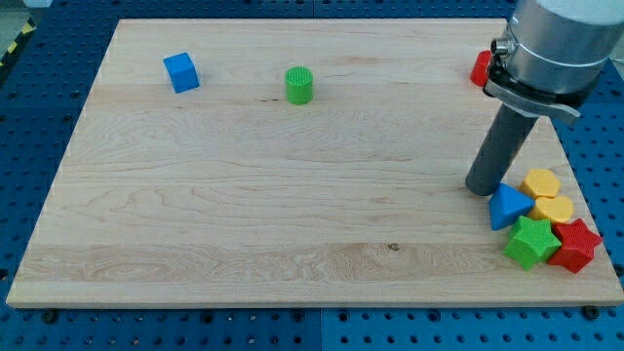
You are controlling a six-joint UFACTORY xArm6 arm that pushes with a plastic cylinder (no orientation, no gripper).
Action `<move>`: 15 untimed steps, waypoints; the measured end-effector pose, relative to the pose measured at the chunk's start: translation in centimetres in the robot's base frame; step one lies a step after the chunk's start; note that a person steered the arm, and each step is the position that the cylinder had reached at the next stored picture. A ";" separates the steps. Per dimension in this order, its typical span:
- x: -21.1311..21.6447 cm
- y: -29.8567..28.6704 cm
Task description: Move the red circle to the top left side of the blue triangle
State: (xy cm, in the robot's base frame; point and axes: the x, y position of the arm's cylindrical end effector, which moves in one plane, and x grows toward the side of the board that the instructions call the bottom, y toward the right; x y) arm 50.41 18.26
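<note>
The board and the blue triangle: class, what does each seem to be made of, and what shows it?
The board looks like pale wood: grain lines, joined strips, matte finish. The blue triangle looks like moulded plastic or painted wood, hard to tell: uniform saturated colour, smooth faces. My tip stands just left of it.

Pale wood-grain bench [244, 195] carries a blue cube [181, 72], green cylinder [299, 85], blue triangle [507, 207], green star [530, 241] and red star [575, 246].

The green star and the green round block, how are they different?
The green star has points, while the green round block is a short cylinder with a flat top. The star sits at the view's bottom right, crowded against the blue triangle and red star; the round block stands alone near the view's top. Both are green and rest on the wooden board.
</note>
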 end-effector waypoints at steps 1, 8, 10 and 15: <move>0.6 0.0; -22.0 12.9; -15.7 5.5; -16.3 -1.3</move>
State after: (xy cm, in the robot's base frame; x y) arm 34.09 16.93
